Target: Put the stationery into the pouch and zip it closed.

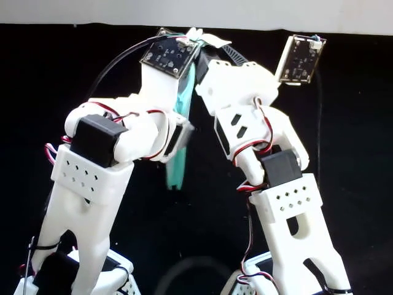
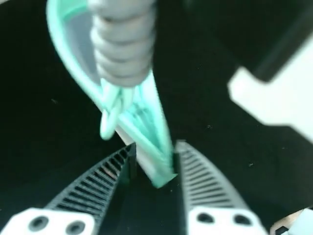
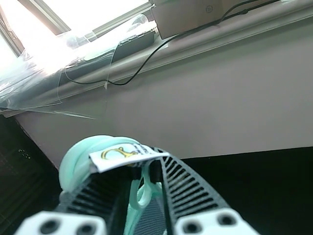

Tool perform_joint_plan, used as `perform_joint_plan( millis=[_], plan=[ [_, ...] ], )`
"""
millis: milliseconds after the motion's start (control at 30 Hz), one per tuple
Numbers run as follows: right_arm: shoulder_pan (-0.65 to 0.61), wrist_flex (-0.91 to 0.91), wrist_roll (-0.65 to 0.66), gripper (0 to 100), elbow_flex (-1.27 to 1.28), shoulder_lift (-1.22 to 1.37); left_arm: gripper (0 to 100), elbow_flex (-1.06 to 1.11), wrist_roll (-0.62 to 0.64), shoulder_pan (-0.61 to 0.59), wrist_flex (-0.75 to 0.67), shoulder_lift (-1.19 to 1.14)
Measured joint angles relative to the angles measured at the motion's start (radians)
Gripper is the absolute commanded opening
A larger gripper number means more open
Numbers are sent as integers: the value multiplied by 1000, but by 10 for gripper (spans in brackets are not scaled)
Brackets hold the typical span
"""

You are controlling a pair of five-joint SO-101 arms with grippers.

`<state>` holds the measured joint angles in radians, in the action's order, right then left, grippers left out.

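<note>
We see a grey sill (image 3: 234, 32): black cable (image 3: 128, 83) along it, clear plastic (image 3: 39, 78) on it, window (image 3: 93, 10) above.

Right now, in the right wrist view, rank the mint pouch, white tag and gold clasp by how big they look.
Largest: mint pouch, though the right tool hides part.
Then white tag.
Smallest: gold clasp.
</note>
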<state>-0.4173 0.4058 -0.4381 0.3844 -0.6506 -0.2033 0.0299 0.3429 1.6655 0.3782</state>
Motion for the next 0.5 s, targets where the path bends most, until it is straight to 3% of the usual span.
perform_joint_plan(
  millis=[233, 500],
  plan=[
    [21, 0, 0, 6, 0, 0, 7, -2, -166, -2, 31, 2],
    [23, 0, 0, 6, 2, 0, 7, 3, -221, -12, 52, 41]
  ],
)
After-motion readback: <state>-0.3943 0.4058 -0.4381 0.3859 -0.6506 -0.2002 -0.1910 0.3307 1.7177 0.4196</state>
